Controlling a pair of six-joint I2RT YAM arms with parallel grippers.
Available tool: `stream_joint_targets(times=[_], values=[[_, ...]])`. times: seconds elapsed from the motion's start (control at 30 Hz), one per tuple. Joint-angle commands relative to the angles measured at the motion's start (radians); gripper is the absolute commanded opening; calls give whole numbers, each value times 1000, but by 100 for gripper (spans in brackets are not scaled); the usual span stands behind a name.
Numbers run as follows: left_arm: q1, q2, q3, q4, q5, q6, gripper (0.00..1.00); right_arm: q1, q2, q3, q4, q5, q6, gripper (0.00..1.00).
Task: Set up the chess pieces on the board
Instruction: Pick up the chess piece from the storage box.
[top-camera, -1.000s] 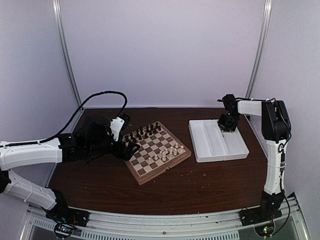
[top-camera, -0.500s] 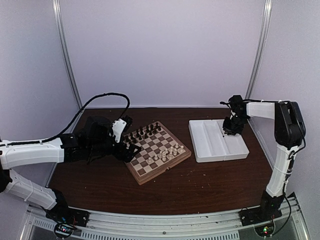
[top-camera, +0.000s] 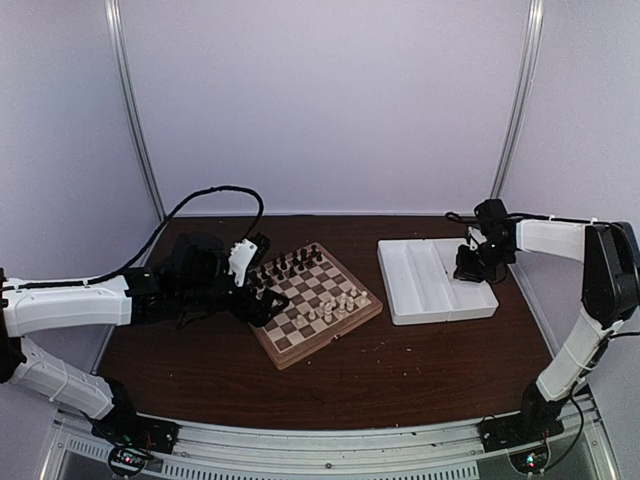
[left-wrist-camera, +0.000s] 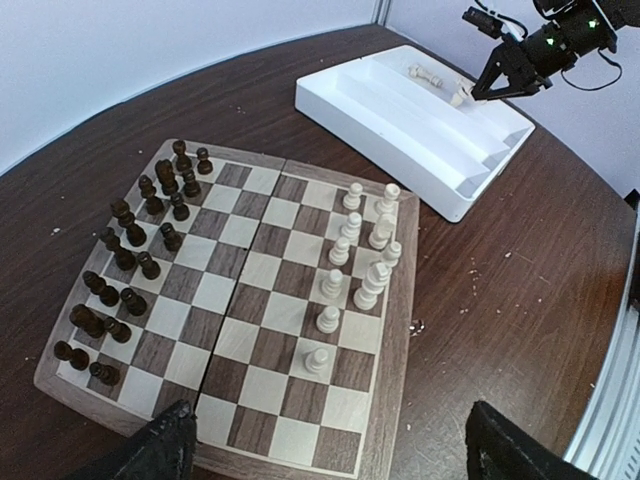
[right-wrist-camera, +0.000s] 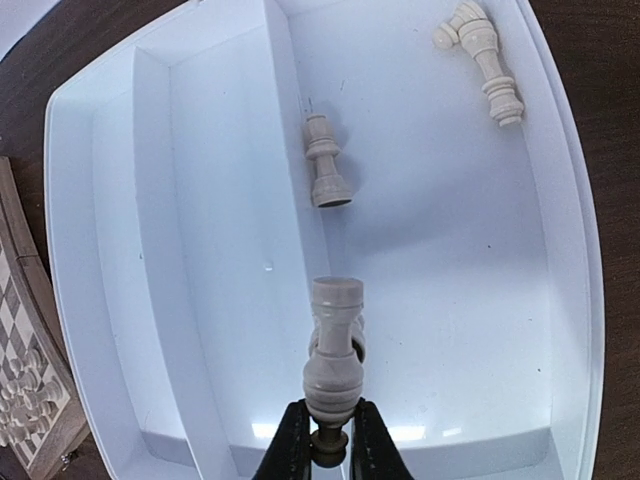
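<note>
The wooden chessboard (top-camera: 315, 305) lies at mid table, also in the left wrist view (left-wrist-camera: 270, 300). Dark pieces (left-wrist-camera: 135, 255) fill its left side; several cream pieces (left-wrist-camera: 360, 255) stand along its right side. My right gripper (right-wrist-camera: 332, 440) is shut on a cream chess piece (right-wrist-camera: 333, 350), held above the white tray (right-wrist-camera: 120, 250). Three more cream pieces (right-wrist-camera: 325, 165) lie in the tray, one pair at the far corner (right-wrist-camera: 485, 60). My left gripper (left-wrist-camera: 330, 450) is open and empty over the board's near edge, its fingertips (left-wrist-camera: 160, 445) wide apart.
The white tray (top-camera: 435, 280) sits right of the board, with the right arm (top-camera: 480, 255) over its far right compartment. The left arm (top-camera: 190, 280) reaches in from the left. Small crumbs dot the brown table near the board's corner (left-wrist-camera: 470, 290).
My right gripper has moved right and nearer across the tray, toward its right compartment. My left arm has shifted slightly toward the board.
</note>
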Motion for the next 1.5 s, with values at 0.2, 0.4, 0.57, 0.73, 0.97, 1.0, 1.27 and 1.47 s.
stream_joint_targets(times=[0.2, 0.4, 0.57, 0.73, 0.97, 1.0, 1.27, 1.47], values=[[-2, -3, 1, 65, 37, -61, 93, -5, -12, -51, 43, -182, -41, 7], [-2, -8, 5, 57, 35, -59, 93, -5, 13, -61, 77, -247, -19, 5], [-2, -8, 5, 46, 35, -55, 93, -5, 66, -54, 75, -253, 8, 5], [-2, -22, -3, 35, 30, -55, 93, -5, 96, -69, 108, -252, 39, 3], [-2, -32, -12, 35, 22, -55, 93, -5, 125, -67, 122, -304, 49, 3], [-2, -31, -11, 35, 22, -55, 93, -5, 128, -67, 124, -315, 49, 2], [-2, -15, -4, 38, 31, -57, 93, -4, 64, -92, 239, -521, 61, 2], [-2, 3, 5, 48, 47, -56, 93, -3, 4, -78, 210, -566, 26, 2]])
